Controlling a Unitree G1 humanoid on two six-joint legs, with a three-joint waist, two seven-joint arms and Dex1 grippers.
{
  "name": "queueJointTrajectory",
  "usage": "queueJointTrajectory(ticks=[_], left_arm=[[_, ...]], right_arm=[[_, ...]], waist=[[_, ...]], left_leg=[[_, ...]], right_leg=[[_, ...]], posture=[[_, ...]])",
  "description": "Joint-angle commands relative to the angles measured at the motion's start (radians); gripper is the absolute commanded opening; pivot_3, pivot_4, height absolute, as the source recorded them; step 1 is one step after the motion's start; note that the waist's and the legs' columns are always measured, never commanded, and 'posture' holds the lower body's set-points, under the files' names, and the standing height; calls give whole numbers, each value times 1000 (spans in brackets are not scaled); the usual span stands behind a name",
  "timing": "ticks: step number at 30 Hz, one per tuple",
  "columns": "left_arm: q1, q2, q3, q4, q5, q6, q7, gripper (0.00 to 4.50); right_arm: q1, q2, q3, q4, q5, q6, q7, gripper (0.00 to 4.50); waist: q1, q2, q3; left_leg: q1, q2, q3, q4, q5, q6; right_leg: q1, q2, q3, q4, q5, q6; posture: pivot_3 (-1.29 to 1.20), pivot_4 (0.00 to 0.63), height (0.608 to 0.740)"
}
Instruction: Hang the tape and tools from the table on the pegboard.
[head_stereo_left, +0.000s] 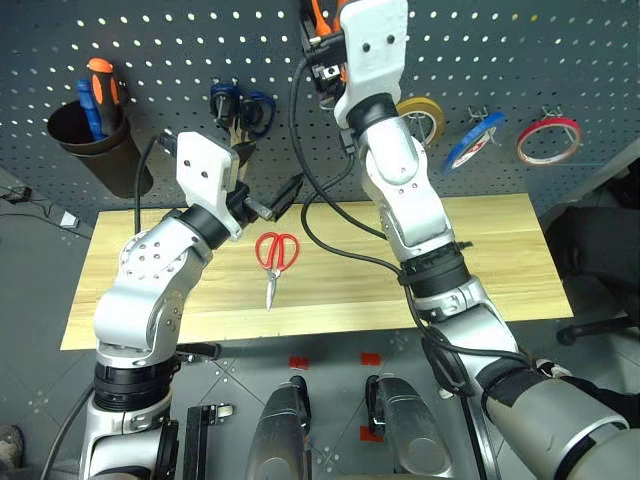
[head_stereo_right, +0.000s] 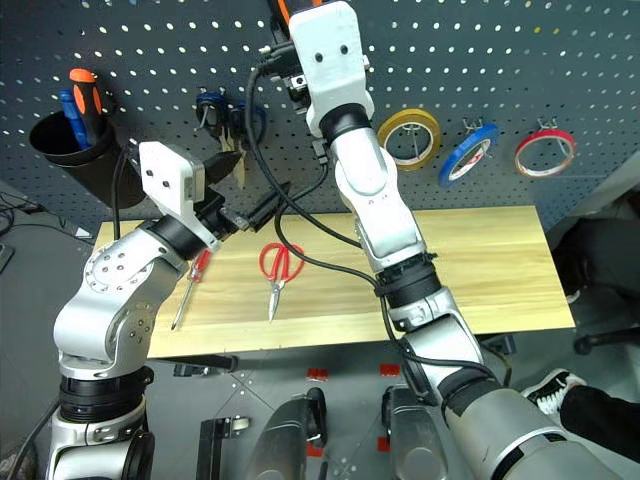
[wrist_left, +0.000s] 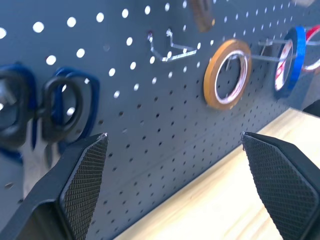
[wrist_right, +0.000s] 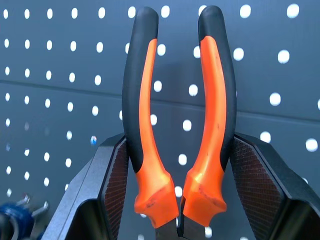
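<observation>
**A:** At this moment your right gripper was raised high in front of the pegboard, and its two fingers were pinching the orange-and-black pliers near the joint, with the handles pointing up toward the holes. Did you see a free hook?

**B:** One bare metal hook was on the board, between the blue-handled scissors and the yellow tape roll. I judged it the nearest free place.

**A:** Then you had to bring the gap between the two handles over that hook, slowly, and let the pliers settle before you released. The handles curve, so I think they could slide off if you let go too early.

**B:** And the left gripper?

**A:** Its fingers were spread wide and held nothing; it hung above the wooden table, facing the board. You did not need it for this step.

**B:** What remained on the table?

**A:** The red-handled scissors and the red-handled screwdriver lay there. The blue tape already hung on its hook beside the red tape roll.

**B:** Any brand or label?

**A:** I could read no writing on anything.
</observation>
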Motion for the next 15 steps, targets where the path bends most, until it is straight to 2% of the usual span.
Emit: queueJointTrajectory(ticks=[1,10,15], left_arm=[[-19,-8,-5,-23,13,-8,13,4500],[-41,-24,-19,21,45,-44,15,4500],[-43,-43,-29,37,64,-64,15,4500]], right_arm=[[-86,-8,-14,117,-16,-158,-26,2730],[-129,-20,-3,404,-63,-336,-71,2730],[-141,-45,-6,490,-87,-382,-96,2730]], waist=[[0,0,0],[6,0,0],[11,0,0]], left_leg=[[0,0,0,0,0,0],[0,0,0,0,0,-1],[0,0,0,1,1,-1]], right_leg=[[0,0,0,0,0,0],[0,0,0,0,0,0],[0,0,0,1,0,0]], posture=[[-127,325,740],[-92,333,740],[-94,340,740]])
